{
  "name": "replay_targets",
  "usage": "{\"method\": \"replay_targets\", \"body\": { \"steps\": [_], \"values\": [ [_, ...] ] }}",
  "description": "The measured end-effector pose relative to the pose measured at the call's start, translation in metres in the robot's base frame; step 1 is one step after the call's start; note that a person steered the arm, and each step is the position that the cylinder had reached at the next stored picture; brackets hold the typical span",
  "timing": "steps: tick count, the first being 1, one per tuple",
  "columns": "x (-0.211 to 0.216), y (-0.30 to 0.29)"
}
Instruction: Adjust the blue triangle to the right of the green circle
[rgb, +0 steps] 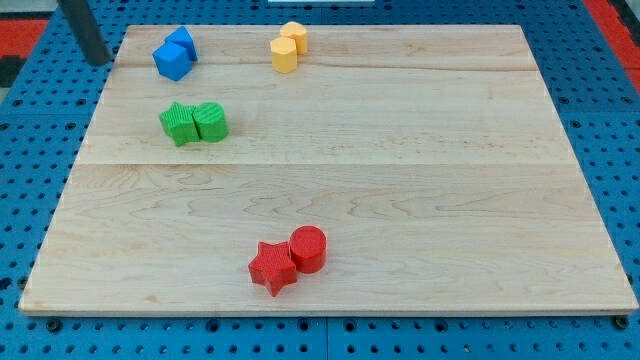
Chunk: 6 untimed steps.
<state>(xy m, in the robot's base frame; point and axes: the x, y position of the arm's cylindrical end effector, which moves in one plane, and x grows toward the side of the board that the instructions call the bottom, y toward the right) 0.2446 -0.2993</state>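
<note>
The blue triangle (184, 41) sits near the board's top left corner, touching a second blue block (171, 62) that looks like a cube, just in front of it. The green circle (211, 121) lies below them, pressed against a green star (179, 124) on its left. My tip (97, 60) is at the view's top left, off the wooden board's left edge. It is left of the blue pair and touches no block.
Two yellow blocks (288, 47) sit together at the top centre. A red star (271, 267) and a red circle (309, 248) touch each other near the bottom centre. The wooden board (400, 180) lies on a blue pegboard surface.
</note>
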Motion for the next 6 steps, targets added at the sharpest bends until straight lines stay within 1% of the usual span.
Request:
{"method": "replay_targets", "body": {
  "steps": [1, 2, 3, 4, 6],
  "values": [
    [-0.041, 0.037],
    [-0.039, 0.119],
    [0.004, 0.115],
    [0.026, 0.111],
    [0.047, 0.181]
  ]
}}
